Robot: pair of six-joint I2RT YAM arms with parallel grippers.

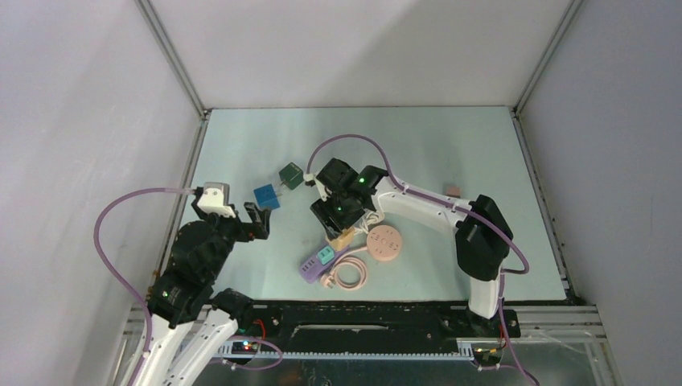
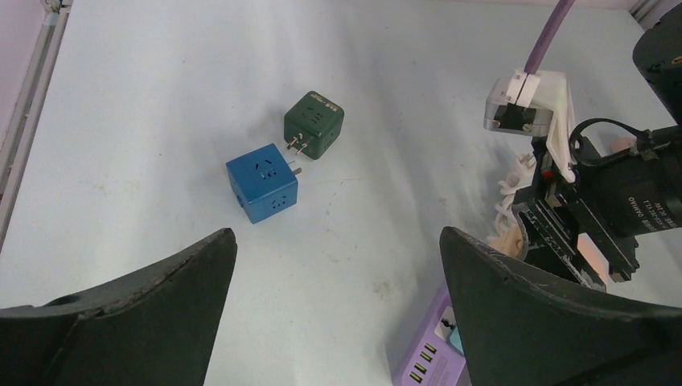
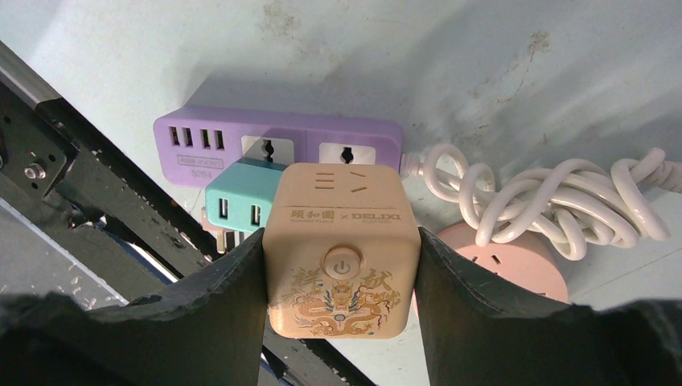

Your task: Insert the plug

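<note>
The beige cube plug (image 3: 341, 241) is gripped by the right gripper (image 3: 339, 281), one finger pressed to each side face, and is held just above the purple power strip (image 3: 277, 133) near the middle of the table (image 2: 161, 96). Its pins are hidden beneath the body, so their alignment cannot be read. The cube's edges are best squared to the long edge of the strip before it is lowered. Two free sockets are seen on the strip's top face, and one of them is judged to be the target. The cube should be brought down straight, without tilt, since the strip lies loose and may slide under an off-centre push. The teal adapter (image 3: 241, 197), standing on the strip just beside the cube on its near-left side, is the closest obstacle, and little room is left for the finger there. The coiled white cable (image 3: 563, 201) and the pink round socket (image 3: 523, 269) lie to the right of the strip. The left gripper (image 2: 338, 237) is held wide open and empty to the left. A blue cube (image 2: 261, 182) and a green cube (image 2: 314, 123) lie just beyond it, well apart from the strip.
</note>
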